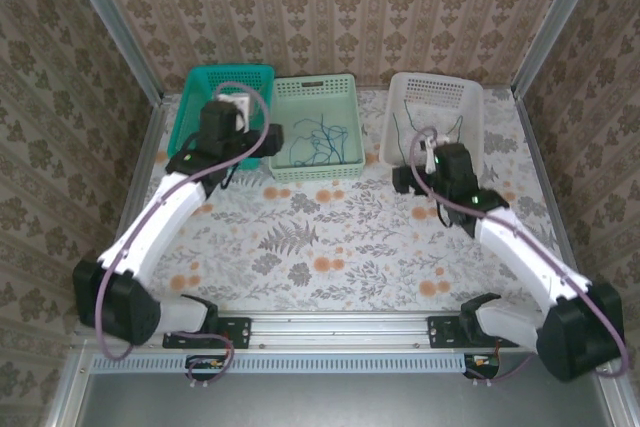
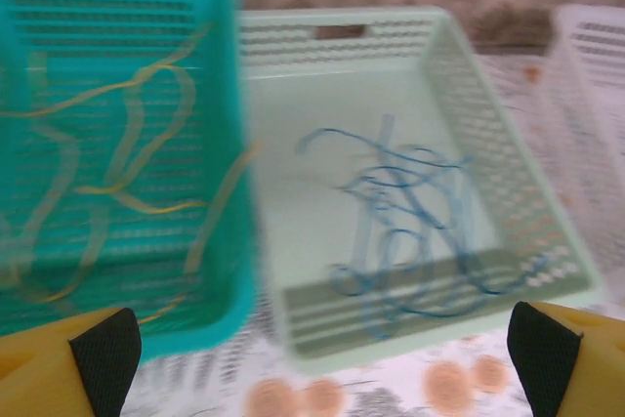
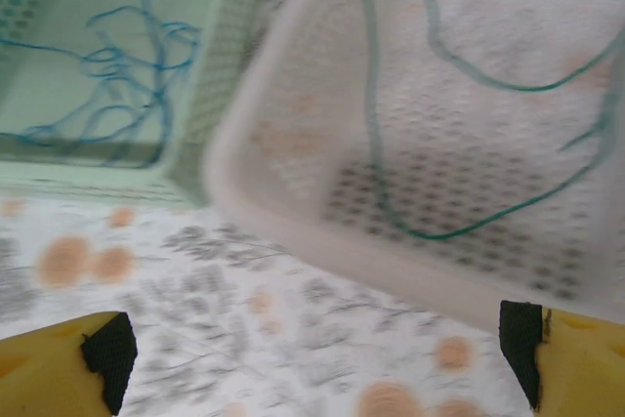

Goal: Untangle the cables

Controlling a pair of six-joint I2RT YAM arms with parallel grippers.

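Cables (image 2: pixel 400 231) lay in thin loose curls inside perforated plastic baskets (image 1: pixel 315 81); my left fingers (image 2: pixel 103 358) and right fingers (image 3: pixel 107 356) gaped empty.

White links (image 1: pixel 165 209), black joints (image 1: pixel 112 299), purple cables (image 1: pixel 246 87), yellow black-padded pincer fingers (image 2: pixel 39 376).

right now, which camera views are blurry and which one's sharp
Top external: sharp, evenly lit, no strong glare. Left wrist: motion-smeared, worst on the teal basket and its yellow cables. Right wrist: also blurred, the white basket soft at its near rim, though its green cable is traceable.
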